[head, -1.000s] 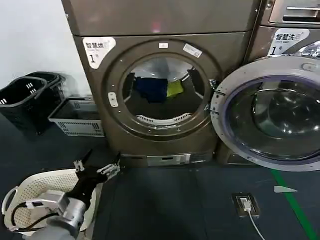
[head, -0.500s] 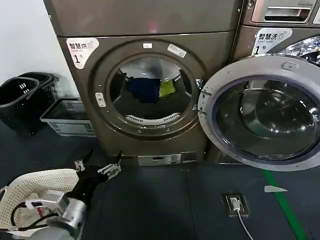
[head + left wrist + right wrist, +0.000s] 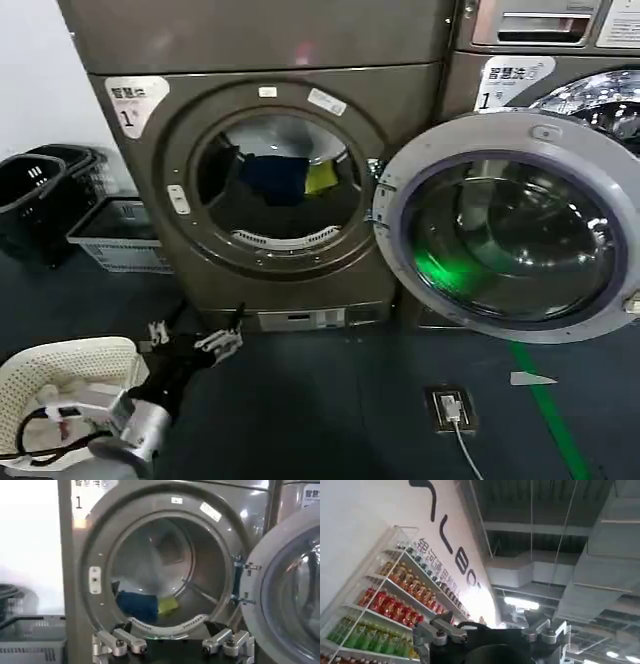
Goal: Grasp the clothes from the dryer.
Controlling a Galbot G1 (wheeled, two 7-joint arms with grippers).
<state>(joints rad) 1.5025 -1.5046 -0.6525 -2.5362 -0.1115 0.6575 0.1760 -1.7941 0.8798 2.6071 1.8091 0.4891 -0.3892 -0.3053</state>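
The left gripper [image 3: 195,338] hangs low before the dryer [image 3: 270,180], fingers spread wide. Clothes [image 3: 285,178], perhaps two, lie inside.

The right gripper [image 3: 492,632] points at the ceiling, fingers apart.

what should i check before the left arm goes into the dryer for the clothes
1. Dryer door swung fully open to the right, drum opening unobstructed: ok.
2. Clothes present: a dark blue garment and a yellow-green garment lie on the drum floor toward the back: ok.
3. Left gripper open and empty, ready to grasp: ok.
4. Left gripper lined up with the opening: ok in the left wrist view, though it sits low, outside the drum.
5. Laundry basket in place beside the left arm: ok.
6. Right gripper pointed up at the ceiling, away from the work: ok.
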